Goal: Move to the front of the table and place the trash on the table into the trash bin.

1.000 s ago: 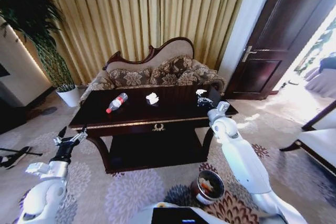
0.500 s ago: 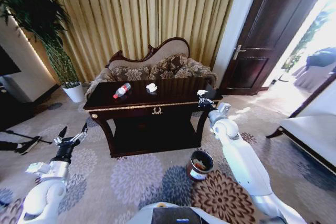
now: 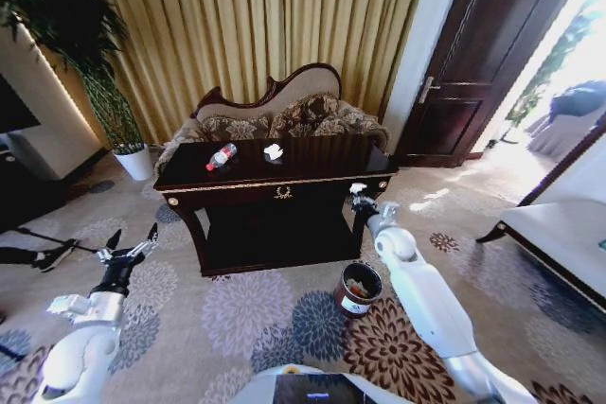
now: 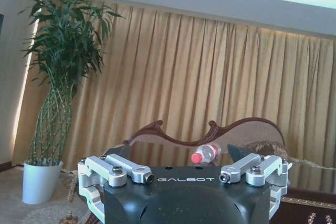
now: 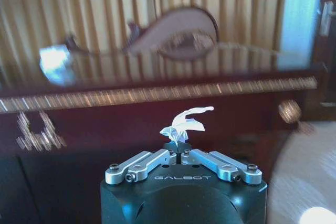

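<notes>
The dark brown table (image 3: 284,179) stands ahead of me in front of a sofa. On its top lie a clear bottle (image 3: 222,156) with a red cap and a crumpled white paper (image 3: 274,151). My right gripper (image 3: 357,199) hangs by the table's front right corner, below the top, shut on a small piece of crumpled white paper (image 5: 184,123). The trash bin (image 3: 358,289) stands on the carpet below and in front of that gripper. My left gripper (image 3: 131,243) is open and empty, low at the left, well clear of the table. Its wrist view looks over the table top at the bottle (image 4: 206,153).
A tall plant in a white pot (image 3: 135,162) stands left of the table, a dark door (image 3: 473,63) at the right. A pale bench (image 3: 559,243) sits at the far right. Open patterned carpet (image 3: 246,314) lies between me and the table.
The whole head view has shifted and the table looks farther off. My right gripper with the paper has come off the table top, down beside the front right corner. The left arm has not moved.
</notes>
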Tool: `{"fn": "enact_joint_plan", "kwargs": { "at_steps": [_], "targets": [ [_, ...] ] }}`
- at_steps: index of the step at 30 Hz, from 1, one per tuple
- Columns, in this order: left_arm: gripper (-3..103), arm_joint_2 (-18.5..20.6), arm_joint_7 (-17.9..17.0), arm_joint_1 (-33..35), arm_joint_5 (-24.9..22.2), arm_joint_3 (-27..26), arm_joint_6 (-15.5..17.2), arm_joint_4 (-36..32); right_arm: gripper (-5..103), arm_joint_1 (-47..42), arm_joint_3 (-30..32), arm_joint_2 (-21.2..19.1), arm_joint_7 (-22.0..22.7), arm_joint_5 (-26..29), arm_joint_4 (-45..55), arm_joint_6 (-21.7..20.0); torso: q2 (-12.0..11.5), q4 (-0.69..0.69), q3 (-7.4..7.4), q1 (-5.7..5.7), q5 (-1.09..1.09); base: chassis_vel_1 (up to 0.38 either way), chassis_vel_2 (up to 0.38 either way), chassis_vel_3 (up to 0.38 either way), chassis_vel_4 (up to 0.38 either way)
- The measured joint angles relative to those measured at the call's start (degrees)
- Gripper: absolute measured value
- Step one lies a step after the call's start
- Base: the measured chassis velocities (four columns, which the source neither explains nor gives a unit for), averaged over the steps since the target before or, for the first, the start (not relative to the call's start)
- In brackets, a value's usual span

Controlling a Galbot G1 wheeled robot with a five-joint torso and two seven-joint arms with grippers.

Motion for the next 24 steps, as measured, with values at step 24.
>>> {"fn": "enact_joint_plan", "kwargs": {
  "at_steps": [24],
  "targets": [
    [100, -0.28, 0.73, 1.23, -0.26, -0.27, -1.51, 0.28, 0, 0.91, 1.65, 4.23, 0.24, -16.08, -32.15, 2.89, 0.02, -0.01, 0.0, -0.01, -0.02, 0.0, 0.0, 0.0, 0.0]
  ]
}}
